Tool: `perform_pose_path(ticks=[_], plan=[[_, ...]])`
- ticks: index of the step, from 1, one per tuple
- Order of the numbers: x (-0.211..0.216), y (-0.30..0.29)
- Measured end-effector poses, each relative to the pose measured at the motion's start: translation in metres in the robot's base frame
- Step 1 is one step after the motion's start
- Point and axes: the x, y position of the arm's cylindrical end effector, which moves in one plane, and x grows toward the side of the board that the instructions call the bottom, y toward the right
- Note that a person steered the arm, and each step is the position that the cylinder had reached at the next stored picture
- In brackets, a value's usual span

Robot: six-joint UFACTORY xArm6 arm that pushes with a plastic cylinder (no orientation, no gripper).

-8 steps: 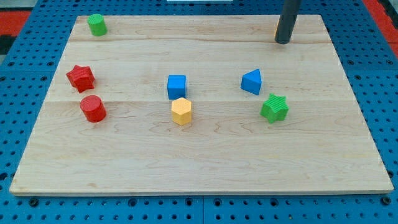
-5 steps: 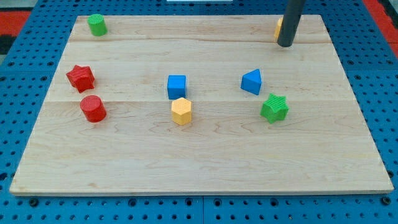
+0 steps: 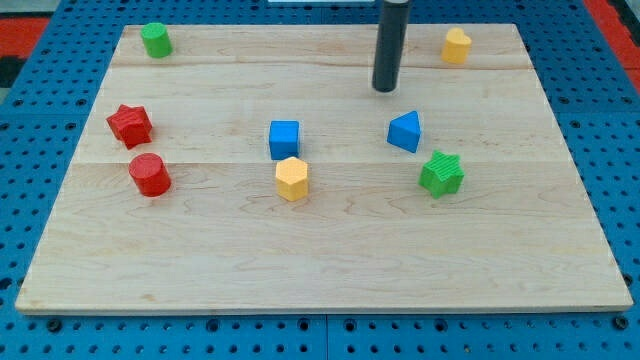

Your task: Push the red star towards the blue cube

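Your tip [image 3: 386, 89] sits up top, well off the red star [image 3: 129, 124]; no claw shows, so swing round to the star's left side and shove right toward the blue cube [image 3: 284, 139].

bright, even light from above — the wooden board [image 3: 330, 230] shows no glare, and blocks such as the red star [image 3: 129, 124] cast only small soft shadows at their bases; focus is sharp throughout — no blur, no visible bending at the edges
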Motion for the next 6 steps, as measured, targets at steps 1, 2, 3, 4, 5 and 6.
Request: perform_pose_path(ticks=[1, 2, 3, 4, 5, 6], plan=[[0.013, -0.033], [0.016, -0.074], [0.016, -0.113], [0.022, -0.153], [0.015, -0.186], [0.015, -0.229]])
